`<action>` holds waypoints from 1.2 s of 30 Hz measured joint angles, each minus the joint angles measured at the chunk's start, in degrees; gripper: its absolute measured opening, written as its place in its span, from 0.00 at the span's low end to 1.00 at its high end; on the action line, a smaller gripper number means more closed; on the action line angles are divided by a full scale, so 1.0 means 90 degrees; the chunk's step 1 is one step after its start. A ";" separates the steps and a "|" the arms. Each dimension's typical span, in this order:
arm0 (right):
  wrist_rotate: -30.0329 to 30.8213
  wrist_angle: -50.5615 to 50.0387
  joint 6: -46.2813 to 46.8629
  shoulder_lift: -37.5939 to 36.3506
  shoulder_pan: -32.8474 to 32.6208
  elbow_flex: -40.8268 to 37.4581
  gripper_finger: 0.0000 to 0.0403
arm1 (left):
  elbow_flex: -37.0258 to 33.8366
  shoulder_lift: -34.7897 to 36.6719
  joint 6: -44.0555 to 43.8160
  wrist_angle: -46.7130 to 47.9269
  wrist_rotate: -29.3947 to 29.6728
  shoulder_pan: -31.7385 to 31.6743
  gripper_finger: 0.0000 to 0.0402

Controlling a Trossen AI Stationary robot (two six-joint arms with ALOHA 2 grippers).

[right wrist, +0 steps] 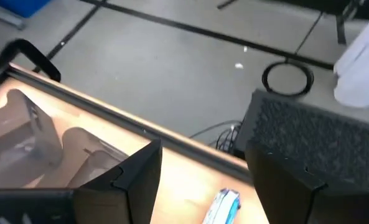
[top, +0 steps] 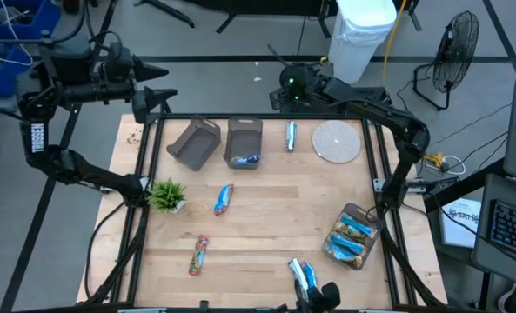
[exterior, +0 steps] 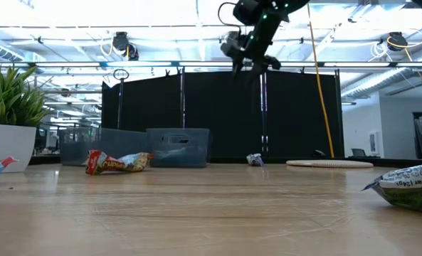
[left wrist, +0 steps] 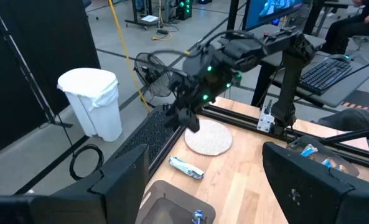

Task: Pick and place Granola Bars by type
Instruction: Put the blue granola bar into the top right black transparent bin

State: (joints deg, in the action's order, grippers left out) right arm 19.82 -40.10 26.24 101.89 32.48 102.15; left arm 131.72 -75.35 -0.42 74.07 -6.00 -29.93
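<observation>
Granola bars lie scattered on the wooden table. One blue-and-white bar [top: 291, 136] [right wrist: 224, 205] [left wrist: 185, 167] rests flat near the far edge. A blue-and-red bar [top: 224, 199] lies mid-table and a red one [top: 198, 255] [exterior: 118, 162] lies nearer. A few blue-and-white bars [top: 301, 274] sit at the near edge. Another bar [top: 244, 160] lies inside the right grey bin [top: 244, 139]. My left gripper [top: 166, 100] [left wrist: 203, 186] hovers open above the far-left corner. My right gripper [top: 279, 100] [right wrist: 200, 180] [exterior: 250, 50] hangs open, high over the far edge, above the first bar.
A second grey bin [top: 195, 143] lies angled beside the first. A round woven mat [top: 338, 141] sits far right, and a clear container holding bars [top: 353, 236] near right. A small green plant [top: 167, 196] stands at the left edge. A black frame surrounds the table.
</observation>
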 joint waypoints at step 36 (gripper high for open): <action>-0.0624 0.0800 0.2842 0.0544 -0.0346 -0.2665 0.56 | 0.0000 0.0009 0.0106 -0.0038 0.0109 0.0000 0.81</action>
State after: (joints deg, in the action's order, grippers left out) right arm 14.20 -32.91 51.82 106.78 29.37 78.16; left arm 131.72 -75.27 0.53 73.73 -5.02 -29.93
